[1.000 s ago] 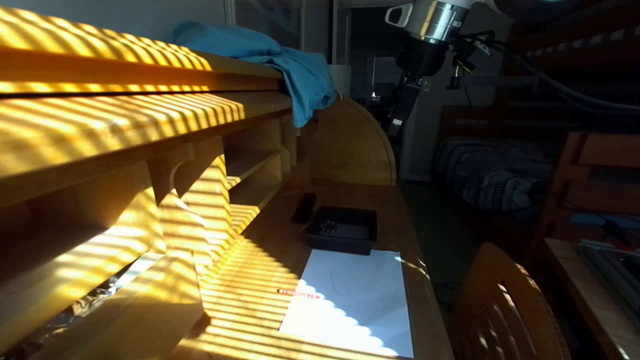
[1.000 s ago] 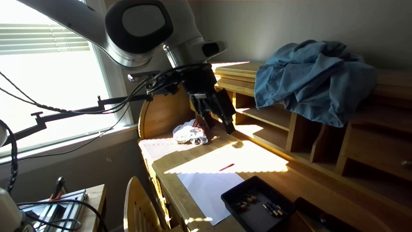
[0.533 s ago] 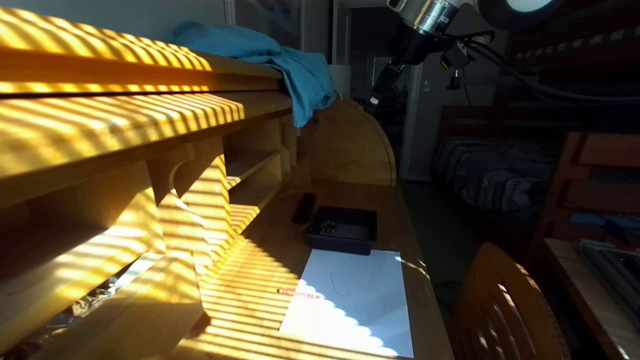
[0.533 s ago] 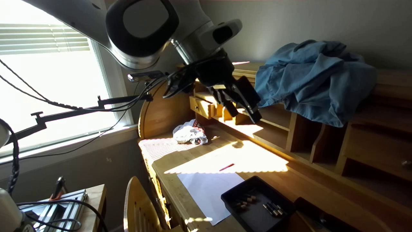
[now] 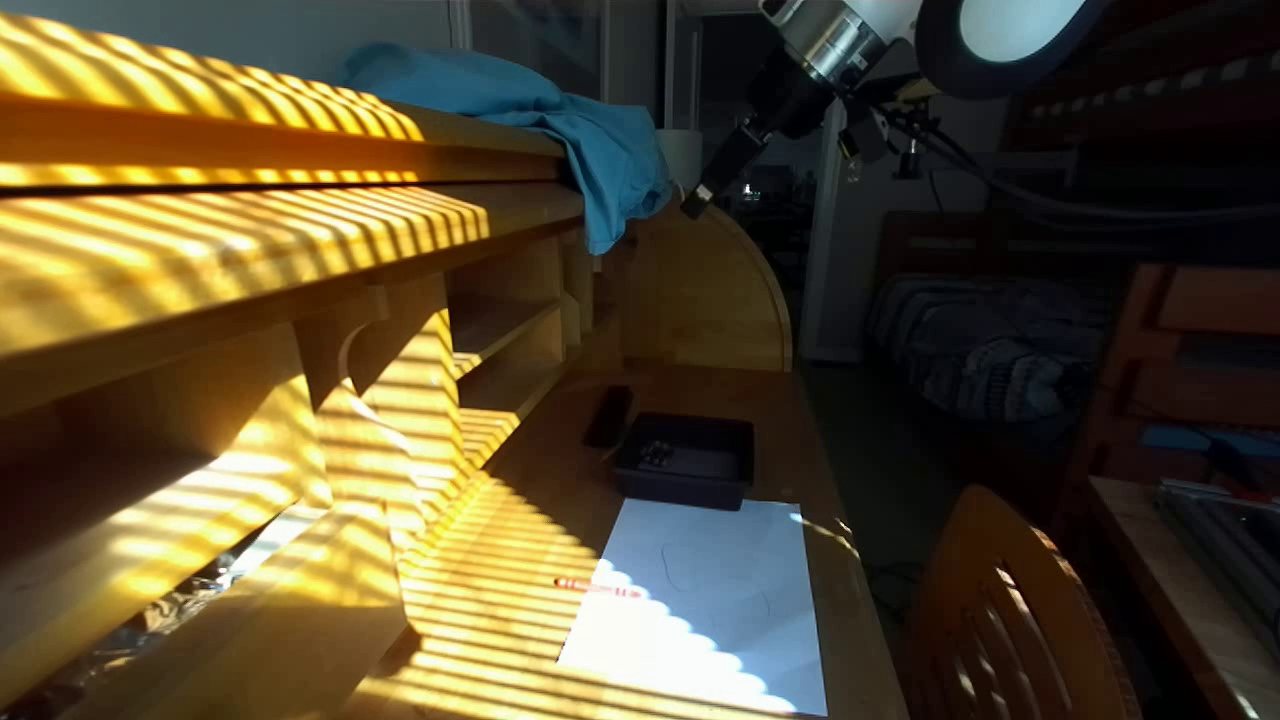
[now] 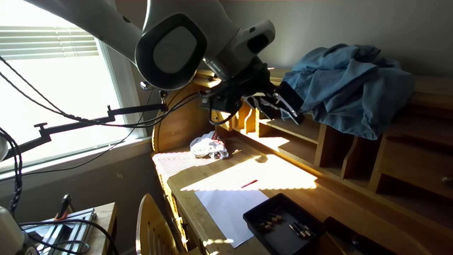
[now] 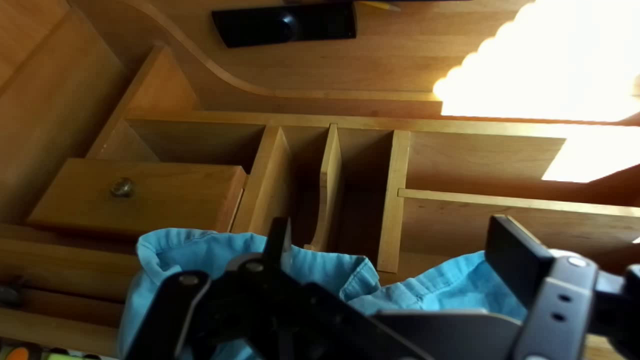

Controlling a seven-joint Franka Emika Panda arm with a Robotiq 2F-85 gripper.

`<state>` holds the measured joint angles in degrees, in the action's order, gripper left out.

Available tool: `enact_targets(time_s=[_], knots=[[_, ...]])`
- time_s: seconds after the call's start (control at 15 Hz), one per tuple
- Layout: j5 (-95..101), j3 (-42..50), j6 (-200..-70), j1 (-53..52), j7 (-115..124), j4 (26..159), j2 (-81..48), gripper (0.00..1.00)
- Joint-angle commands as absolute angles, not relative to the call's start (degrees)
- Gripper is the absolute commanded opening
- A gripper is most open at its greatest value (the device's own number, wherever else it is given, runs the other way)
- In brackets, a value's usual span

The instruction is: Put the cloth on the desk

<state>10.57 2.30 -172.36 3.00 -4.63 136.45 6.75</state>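
- your gripper [image 7: 392,240] is spread wide at the bottom of the wrist view, with no fabric pinched in it.
- the cloth [image 6: 348,92] is in the upper right of an exterior view, heaped on the shelf ledge [image 5: 240,125] with its front edge hanging down, not yet on the desk [image 6: 339,200].
- a slim gap seems to show between the fingertips [image 5: 697,201] and that hanging edge, upper middle of an exterior view; your step in hand looks like the reach for a grasp.
- bring a thick, bunched fold deep into the opening before you close; a thin hem may slip out.
- pull outward off the ledge first, then lower, since the heap will probably drag there.
- aim for the sunlit patch [image 6: 279,173] near the centre of the frame, and watch that loose folds do not sweep the red crayon [image 6: 249,183] lying there or the dark tray [image 6: 281,241] at lower right.
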Motion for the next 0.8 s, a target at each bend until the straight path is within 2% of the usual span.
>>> enact_targets(time_s=[0.0, 0.73], knots=[[4.2, 4.1, -175.7, 0.0, -11.4, 134.2, 3.4, 1.0], [0.9, 5.1, -181.7, 0.6, -15.9, 127.9, -1.9, 1.0]])
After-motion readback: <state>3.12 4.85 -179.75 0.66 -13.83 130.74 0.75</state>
